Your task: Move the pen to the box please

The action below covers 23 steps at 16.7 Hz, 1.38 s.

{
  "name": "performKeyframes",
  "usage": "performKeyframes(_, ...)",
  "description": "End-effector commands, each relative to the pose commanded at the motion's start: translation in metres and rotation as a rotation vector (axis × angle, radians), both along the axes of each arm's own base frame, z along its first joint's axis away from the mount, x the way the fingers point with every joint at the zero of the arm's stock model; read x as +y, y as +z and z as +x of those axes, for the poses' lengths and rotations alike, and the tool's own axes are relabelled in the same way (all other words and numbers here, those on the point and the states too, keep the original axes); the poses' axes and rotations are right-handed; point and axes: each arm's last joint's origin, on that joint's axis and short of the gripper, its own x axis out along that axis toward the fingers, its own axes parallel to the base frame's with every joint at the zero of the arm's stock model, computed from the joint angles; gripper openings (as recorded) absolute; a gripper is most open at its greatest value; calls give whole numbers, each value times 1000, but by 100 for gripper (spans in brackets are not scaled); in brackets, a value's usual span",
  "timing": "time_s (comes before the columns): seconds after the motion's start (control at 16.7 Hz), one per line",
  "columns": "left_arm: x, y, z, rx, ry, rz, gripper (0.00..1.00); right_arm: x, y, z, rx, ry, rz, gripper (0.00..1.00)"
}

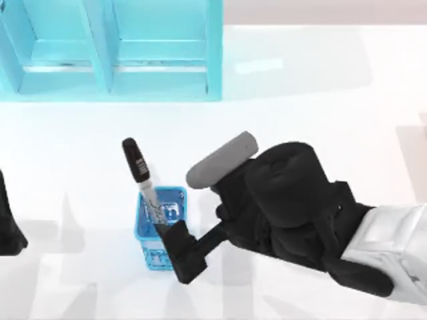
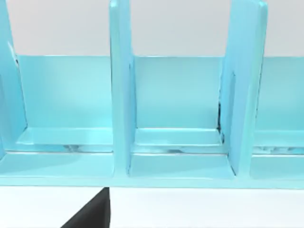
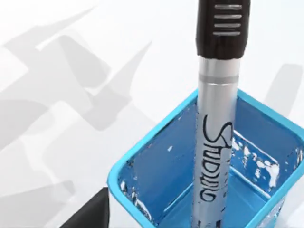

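The black right gripper [image 1: 175, 248] is reaching in from the right, wrist angled down; the left arm [image 1: 9, 223] is sitting parked at the left edge.

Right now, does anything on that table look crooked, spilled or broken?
Nothing spilled or broken. The pen leans in the small blue box rather than standing straight, cap end up and well above the rim. The right gripper is at the box; the left arm sits at the table's left edge.

pen [image 3: 216, 156], black script lettering, unreadable
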Motion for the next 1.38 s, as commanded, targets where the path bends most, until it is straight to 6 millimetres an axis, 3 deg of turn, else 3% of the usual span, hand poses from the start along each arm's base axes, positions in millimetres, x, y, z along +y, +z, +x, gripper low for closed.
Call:
performKeyframes(0.24, 0, 0, 0, 0, 0, 0, 100, 22, -9, 14, -4, 2, 5, 100)
performKeyframes(0.54, 0, 0, 0, 0, 0, 0, 100, 61, -46, 43, 3, 3, -3, 100)
performKeyframes(0.9, 0, 0, 0, 0, 0, 0, 100, 69, -53, 50, -1, 3, 1, 100)
performKeyframes(1.38, 0, 0, 0, 0, 0, 0, 100, 69, -53, 50, -1, 3, 1, 40)
